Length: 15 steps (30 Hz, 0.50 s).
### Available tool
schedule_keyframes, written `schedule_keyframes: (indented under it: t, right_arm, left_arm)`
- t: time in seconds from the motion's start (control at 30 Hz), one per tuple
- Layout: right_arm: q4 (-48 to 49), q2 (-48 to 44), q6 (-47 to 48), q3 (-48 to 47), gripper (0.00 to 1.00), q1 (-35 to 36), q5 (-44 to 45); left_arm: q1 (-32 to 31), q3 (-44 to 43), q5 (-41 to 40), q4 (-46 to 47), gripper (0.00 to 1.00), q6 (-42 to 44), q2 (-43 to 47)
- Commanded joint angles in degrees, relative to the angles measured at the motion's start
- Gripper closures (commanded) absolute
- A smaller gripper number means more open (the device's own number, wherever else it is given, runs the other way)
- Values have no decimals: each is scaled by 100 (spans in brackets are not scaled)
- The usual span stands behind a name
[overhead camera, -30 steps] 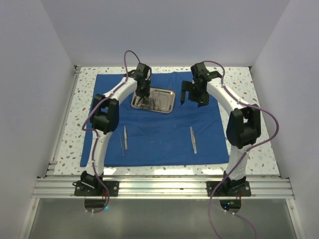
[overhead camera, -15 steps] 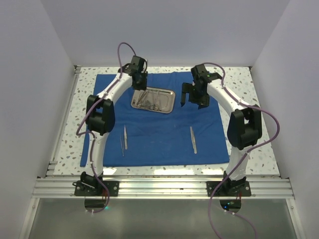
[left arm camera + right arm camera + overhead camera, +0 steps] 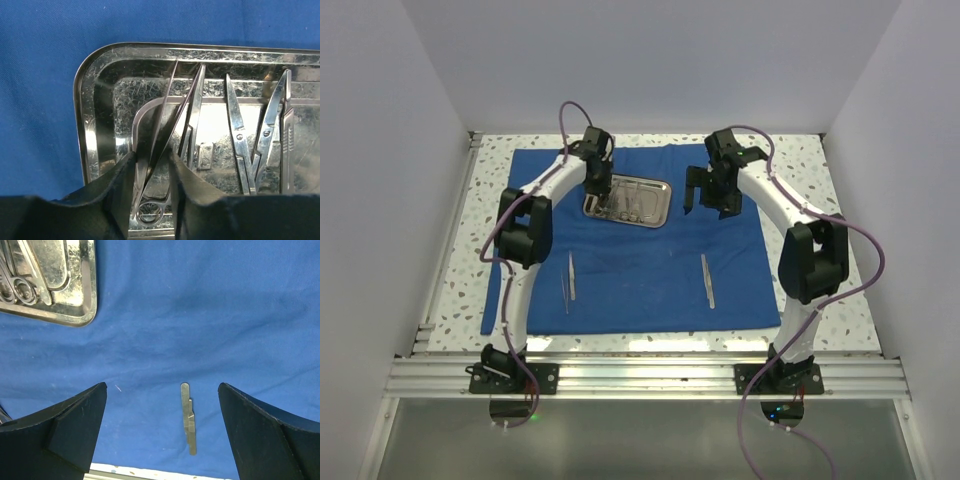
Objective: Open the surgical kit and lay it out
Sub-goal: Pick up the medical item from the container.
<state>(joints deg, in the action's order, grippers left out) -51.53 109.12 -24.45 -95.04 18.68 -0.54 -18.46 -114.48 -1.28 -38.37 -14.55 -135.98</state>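
Blue cloth (image 3: 650, 250) already spread flat over table (image 3: 470, 200). Toward its far side, steel tray (image 3: 660, 186), several pieces inside yet: ring-handled forceps (image 3: 165, 125), scissors (image 3: 240, 145), more at the right edge of the left wrist view.

Already out on cloth: left tweezers (image 3: 570, 275), two side by side, near-left; right flat handles, two against each other, near-right. Same count and same spots as a second ago.

Change, all on the left side: left gripper (image 3: 152, 160) down in tray a second ago, then pulled up and back toward the far rim, now down again at tray's left end. Reads as a dropped first try followed by a fresh approach; judgement only.

Now: fingers (image 3: 115, 195) partly closed, straddling the slim tweezers. Narrow gap, steel filling most of it. Cannot tell whether pads truly pinch the metal or merely flank it. Tweezers seemingly flat on tray floor, not lifted.

Right gripper (image 3: 706, 200): unmoved, hanging over cloth just right of tray, fingers spread wide, holding nothing.

Meaning for task: unwrapping done, layout partway, four out and several left. Next, probably: squeeze, lift tweezers clear of tray, set down on cloth near the others. Risk: thin, slick steel lying flat and close against its neighbours, so easy to slip from the pads or drag a second piece along.
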Motion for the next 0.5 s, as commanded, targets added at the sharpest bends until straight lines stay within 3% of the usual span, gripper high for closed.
schedule_keyframes:
  t: [0.0,0.1,0.13,0.17,0.33,0.47]
  right_arm:
    - [20,-286,-16,65,3,-22,27]
    - [29,-269,-34,30,3,-13,1]
    - [11,-269,-43,21,3,-22,1]
    - [11,-260,-43,-5,3,-13,-8]
    - [-33,-242,-34,-75,3,-22,-61]
    - [37,-260,-34,-111,3,-13,-113]
  left_arm:
    - [9,189,-29,40,67,127,-112]
    - [9,197,-275,-74,80,119,-270]
    - [9,206,-346,-109,95,110,-314]
    - [9,215,-390,-144,100,84,-367]
    - [9,277,-356,-223,100,66,-105]
    - [0,-4,-373,-504,100,13,737]
